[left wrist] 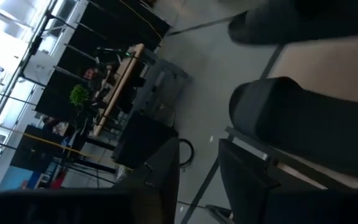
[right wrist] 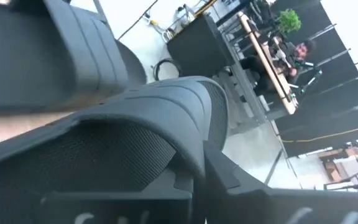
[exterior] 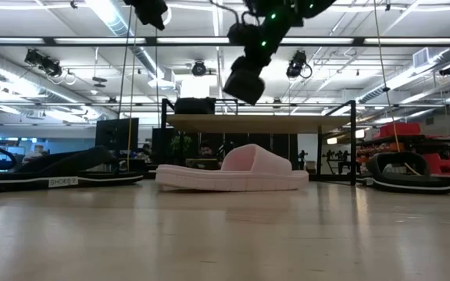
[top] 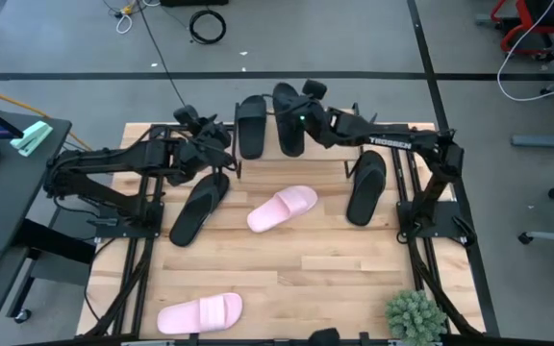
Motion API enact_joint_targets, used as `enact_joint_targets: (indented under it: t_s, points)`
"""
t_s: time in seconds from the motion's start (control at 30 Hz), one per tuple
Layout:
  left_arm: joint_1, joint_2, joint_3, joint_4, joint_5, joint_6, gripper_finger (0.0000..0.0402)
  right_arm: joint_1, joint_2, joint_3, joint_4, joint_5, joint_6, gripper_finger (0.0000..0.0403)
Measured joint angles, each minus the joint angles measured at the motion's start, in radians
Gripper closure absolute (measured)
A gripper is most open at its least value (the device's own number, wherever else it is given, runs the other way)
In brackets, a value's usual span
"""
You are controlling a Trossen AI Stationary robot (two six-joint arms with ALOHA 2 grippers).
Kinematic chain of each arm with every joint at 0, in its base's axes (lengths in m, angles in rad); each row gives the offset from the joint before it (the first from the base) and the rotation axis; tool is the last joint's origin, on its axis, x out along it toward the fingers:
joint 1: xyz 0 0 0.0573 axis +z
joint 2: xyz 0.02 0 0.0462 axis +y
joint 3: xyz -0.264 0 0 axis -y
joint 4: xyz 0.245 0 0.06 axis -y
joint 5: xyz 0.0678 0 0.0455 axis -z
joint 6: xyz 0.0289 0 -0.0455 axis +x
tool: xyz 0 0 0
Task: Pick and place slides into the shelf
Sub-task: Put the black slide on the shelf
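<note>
The right gripper (top: 301, 111) apparently clamped a black slide (top: 288, 120) over the shelf (exterior: 260, 122); beside it, the left gripper's (top: 221, 135) grip could not be told.

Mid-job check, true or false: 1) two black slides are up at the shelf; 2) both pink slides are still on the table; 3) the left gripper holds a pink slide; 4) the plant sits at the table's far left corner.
1) True: one black slide lies on the shelf, another is held over it.
2) True: one pink slide mid-table, one near the front.
3) False: the left gripper holds no pink slide.
4) False: the plant is front right.
</note>
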Motion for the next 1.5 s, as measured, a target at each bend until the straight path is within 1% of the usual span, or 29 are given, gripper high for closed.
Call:
enact_joint_targets:
  t_s: [0.23,0.37,0.53,0.67,0.87,1.1,1.23,1.37,1.5]
  points:
    - [0.0,-0.003,0.0,0.002,-0.001,-0.004,0.0288,-0.014,0.085,-0.001,0.096,0.01,-0.045,0.0393]
    - [0.0,-0.003,0.0,0.002,-0.001,-0.004,0.0285,-0.02,0.109,-0.001,0.125,0.014,-0.049,0.0393]
    - [0.0,-0.002,0.0,0.002,-0.001,-0.01,0.0292,-0.025,0.136,0.0,0.124,0.007,-0.052,0.0393]
    - [0.0,-0.002,0.0,0.0,-0.001,-0.026,0.0294,-0.029,0.132,0.0,0.126,0.003,-0.055,0.0388]
    - [-0.001,-0.002,0.0,-0.002,-0.001,-0.025,0.0294,-0.047,0.131,0.002,0.091,-0.062,-0.059,0.0366]
    - [-0.001,-0.002,0.0,-0.003,-0.001,-0.024,0.0294,-0.067,0.131,0.002,0.088,-0.068,0.002,0.0318]
    - [-0.001,-0.002,0.0,-0.003,-0.001,-0.023,0.0294,-0.071,0.131,0.002,0.086,-0.069,0.009,0.0293]
    - [-0.001,-0.002,0.0,-0.003,-0.001,-0.023,0.0294,-0.063,0.131,0.002,0.086,-0.106,0.008,0.0278]
    - [-0.001,-0.002,0.0,-0.003,-0.001,-0.023,0.0294,-0.052,0.131,0.002,0.089,-0.157,0.008,0.0273]
